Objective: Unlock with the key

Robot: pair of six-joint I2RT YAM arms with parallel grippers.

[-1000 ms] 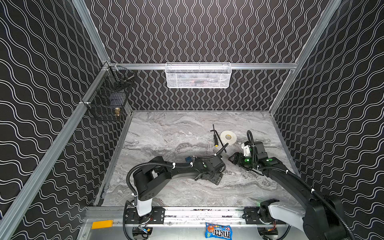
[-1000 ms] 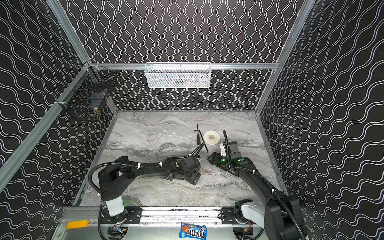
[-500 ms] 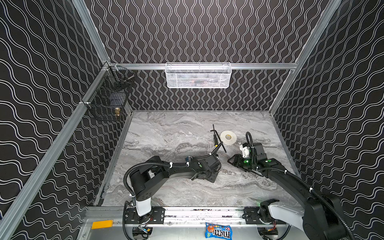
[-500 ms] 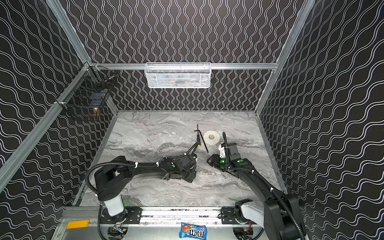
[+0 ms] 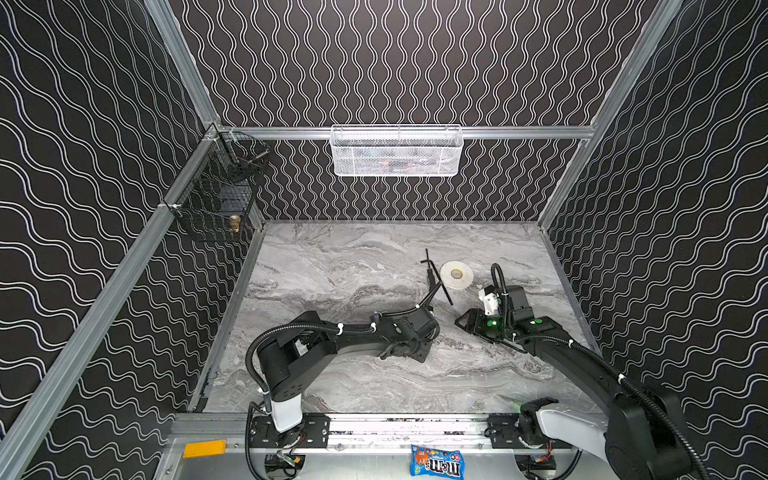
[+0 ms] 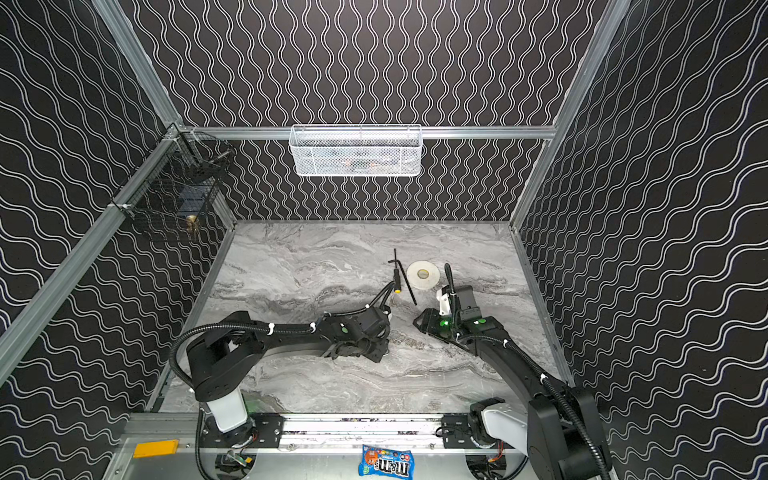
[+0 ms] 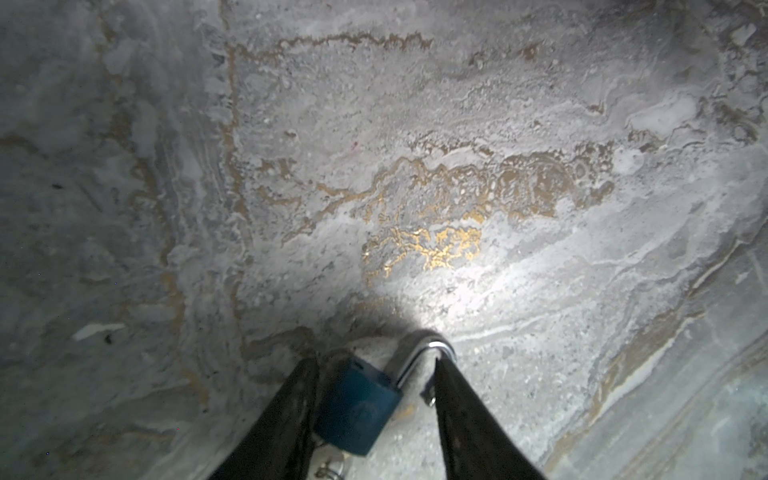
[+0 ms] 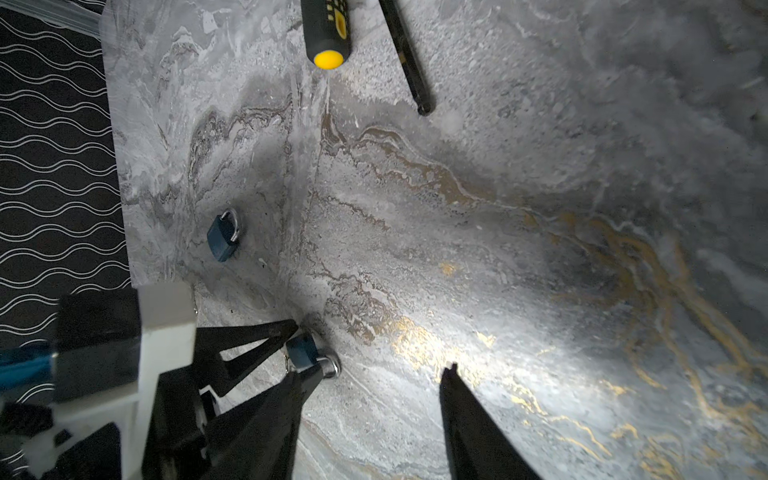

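The blue padlock (image 7: 357,409) lies flat on the marble table (image 7: 415,166), pinched from body to shackle in my left gripper (image 7: 374,362). My right gripper (image 8: 386,370) hovers just beside it, jaws apart and empty. I judge I'm steadying the lock. Whether my right needs a key for it next, I cannot make out.

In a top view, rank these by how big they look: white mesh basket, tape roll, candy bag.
1. white mesh basket, clearly largest.
2. candy bag. It lies nearer the camera, so its lead over the roll is unsure.
3. tape roll.
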